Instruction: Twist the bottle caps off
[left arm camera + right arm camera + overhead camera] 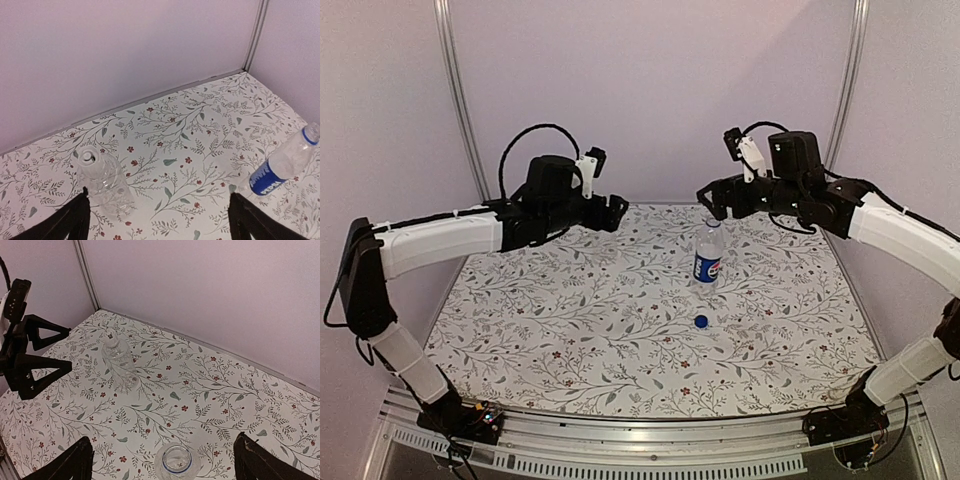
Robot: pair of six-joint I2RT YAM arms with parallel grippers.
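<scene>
1. The Pepsi bottle [709, 255] stands upright on the table [550, 330], right of centre and towards the far side. It is small and clear, with a blue, red and white label round its lower half and a blue ring at its neck. Its mouth is open, with no cap on it.
2. The blue cap [701, 321] lies on the floral table cover just to the near side of that bottle, not touching it. It is small, round and bright blue, far smaller than the bottle.
3. The plain bottle [104, 184] stands upright on the far part of the table, to the left of the Pepsi bottle and well apart from it. It is clear and has no label. No cap sits on its neck.
4. The left gripper [618, 213] hovers above the table near the plain bottle. Its jaws are wide apart and hold nothing. In its wrist view the bottle shows close by one finger [75, 220].
5. The right gripper [712, 200] hangs over the Pepsi bottle, with its jaws spread wide and empty. From its wrist view the bottle's open mouth lies between the fingers [252, 460], touching neither.
</scene>
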